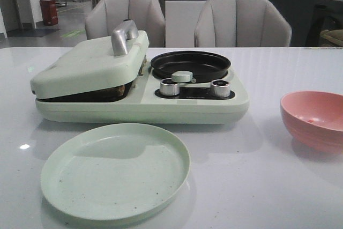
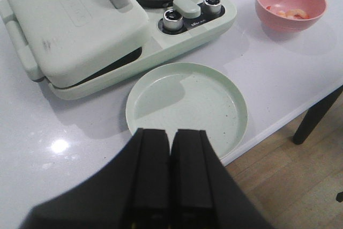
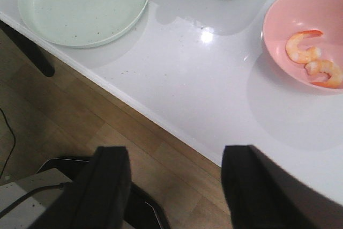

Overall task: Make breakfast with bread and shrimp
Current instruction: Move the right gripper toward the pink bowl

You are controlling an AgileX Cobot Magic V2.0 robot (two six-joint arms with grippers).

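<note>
Take the breakfast maker [image 1: 139, 87] as your landmark: on its left half the hinged lid [image 1: 88, 63] is down but not flush, and in the dark gap under it you can just make out something brownish, too hidden to call it the bread. Right half, the black pan [image 1: 191, 65] sits behind two silver knobs [image 1: 170, 87]. In front of the maker lies the pale green plate [image 1: 115, 171]. Off to its right sits the pink bowl [image 1: 316, 120], and there are your two shrimp [image 3: 313, 60] inside it. Your left gripper [image 2: 170, 148] hangs above the plate's near rim, fingers pressed together on nothing. Your right gripper [image 3: 177, 178] is partly open past the table edge, short of the bowl.
</note>
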